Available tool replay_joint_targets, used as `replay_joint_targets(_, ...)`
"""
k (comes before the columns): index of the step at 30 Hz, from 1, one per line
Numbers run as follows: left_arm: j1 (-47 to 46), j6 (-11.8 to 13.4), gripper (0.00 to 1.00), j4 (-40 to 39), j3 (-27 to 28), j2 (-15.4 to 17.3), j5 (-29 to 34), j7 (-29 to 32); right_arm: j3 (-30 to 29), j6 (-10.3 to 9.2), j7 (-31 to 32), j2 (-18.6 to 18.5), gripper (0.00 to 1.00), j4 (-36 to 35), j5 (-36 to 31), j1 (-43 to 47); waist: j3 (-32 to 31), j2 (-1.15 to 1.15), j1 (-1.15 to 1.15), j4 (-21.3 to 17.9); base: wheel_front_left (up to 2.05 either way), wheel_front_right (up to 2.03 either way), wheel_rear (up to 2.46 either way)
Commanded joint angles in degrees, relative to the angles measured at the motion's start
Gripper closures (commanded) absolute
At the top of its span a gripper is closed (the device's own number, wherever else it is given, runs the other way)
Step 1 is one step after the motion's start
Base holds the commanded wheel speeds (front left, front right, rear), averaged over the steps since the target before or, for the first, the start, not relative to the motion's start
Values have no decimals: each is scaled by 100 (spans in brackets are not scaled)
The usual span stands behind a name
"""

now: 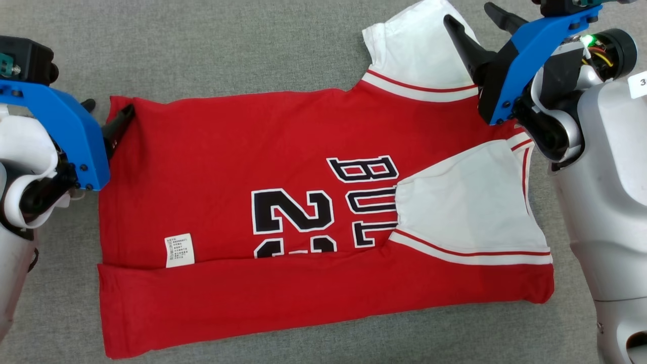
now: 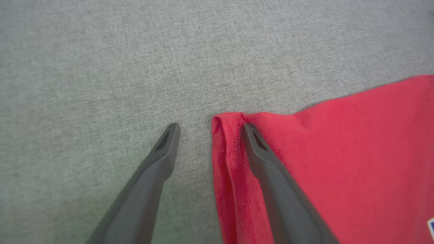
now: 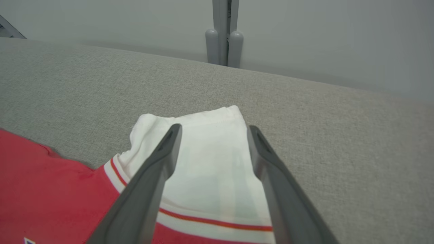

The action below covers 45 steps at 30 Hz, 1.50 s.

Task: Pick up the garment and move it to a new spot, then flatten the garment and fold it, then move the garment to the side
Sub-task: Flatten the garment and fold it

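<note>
The garment lies flat in the middle of the grey surface, its near edge folded up and 1 white sleeve folded over the red body at the right. My left pincer is spread wide at its far left corner, 1 finger over red cloth and 1 over the surface, gripping nothing. My right pincer, equally wide and empty, is over the far sleeve.

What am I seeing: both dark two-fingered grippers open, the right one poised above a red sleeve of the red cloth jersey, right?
The sleeve of the red cloth jersey under the right gripper is white, not red; the right wrist view shows it. The left gripper is open too.
</note>
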Motion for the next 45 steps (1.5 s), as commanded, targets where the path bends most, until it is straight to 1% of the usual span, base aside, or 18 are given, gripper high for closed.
replay_joint_targets(1, -60, -32, 0, 90, -69, -53, 8, 25, 19, 2, -49, -21, 0, 51, 50, -126, 45, -1, 0, 6, 0, 0, 0)
replay_joint_targets(2, -60, -32, 0, 90, -69, -53, 8, 25, 19, 2, -49, -21, 0, 51, 50, -126, 45, -1, 0, 6, 0, 0, 0)
replay_joint_targets(3, -62, -41, 7, 120, -125, -50, 35, 86, 33, 1, -62, -35, 0, 79, 59, -136, 61, -1, 0, 12, 0, 0, 0)
replay_joint_targets(4, -63, -62, 45, 139, -206, -50, 49, 164, 40, 2, -73, -49, 0, 94, 70, -155, 82, -1, 0, 21, 0, 0, 0)
replay_joint_targets(5, -41, -90, 95, 150, -263, -71, 18, 249, 50, 2, -73, -62, 0, 121, 92, -180, 99, -1, 0, 31, 0, 0, 0)
replay_joint_targets(6, -9, -108, 100, 140, -295, -106, -30, 300, 58, 2, -56, -85, 0, 146, 110, -216, 118, -1, 0, 48, 0, 0, 0)
replay_joint_targets(11, -5, -107, 100, 21, -302, -144, 61, 27, -59, 2, 133, -162, 0, 399, -14, -481, 266, -1, 0, 214, 0, 0, 0)
replay_joint_targets(20, -160, -211, 100, -265, -608, -436, 145, -248, -723, 1, 725, -256, 0, 1338, -939, -1181, 564, -1, 0, 832, 0, 0, 0)
replay_joint_targets(24, -188, -237, 100, -270, -720, -512, 124, -355, -806, 1, 980, -231, 0, 1571, -1216, -1229, 583, -1, 0, 958, 0, 0, 0)
replay_joint_targets(25, -195, -244, 100, -261, -744, -519, 108, -370, -821, 2, 1038, -235, 14, 1617, -1266, -1227, 583, -1, 0, 968, 0, 0, 0)
replay_joint_targets(26, -197, -246, 100, -249, -766, -524, 88, -402, -838, 1, 1073, -231, 48, 1656, -1313, -1204, 581, -1, 0, 975, 0, 0, 0)
replay_joint_targets(27, -203, -252, 100, -239, -782, -538, 70, -429, -844, 1, 1105, -208, 58, 1682, -1331, -1164, 573, -1, 0, 978, 0, 0, 0)
replay_joint_targets(28, -220, -258, 100, -230, -797, -544, 67, -461, -856, 1, 1116, -193, 77, 1694, -1330, -1143, 565, -1, 0, 977, 0, 0, 0)
replay_joint_targets(29, -241, -263, 100, -223, -793, -545, 74, -510, -873, 1, 1091, -183, 100, 1685, -1321, -1129, 563, -1, 0, 968, 0, 0, 0)
replay_joint_targets(33, -326, -183, 100, -137, -684, -562, 175, -845, -968, 1, 726, -189, 100, 1505, -1320, -1145, 547, -1, 0, 913, 0, 0, 0)
replay_joint_targets(36, -330, -110, 100, -94, -540, -549, 294, -1281, -981, 1, 360, -206, 100, 1382, -1249, -1111, 473, -1, 0, 865, 0, 0, 0)
replay_joint_targets(41, -173, -51, 100, 1, -454, -535, 422, -1868, -852, 1, -100, -331, 100, 1149, -1033, -853, 225, -1, 0, 796, 0, 0, 0)
replay_joint_targets(45, 63, -84, 100, -83, -523, -518, 604, -2386, -648, 1, -544, -469, 100, 765, -695, -452, -41, -1, 0, 799, 0, 0, 0)
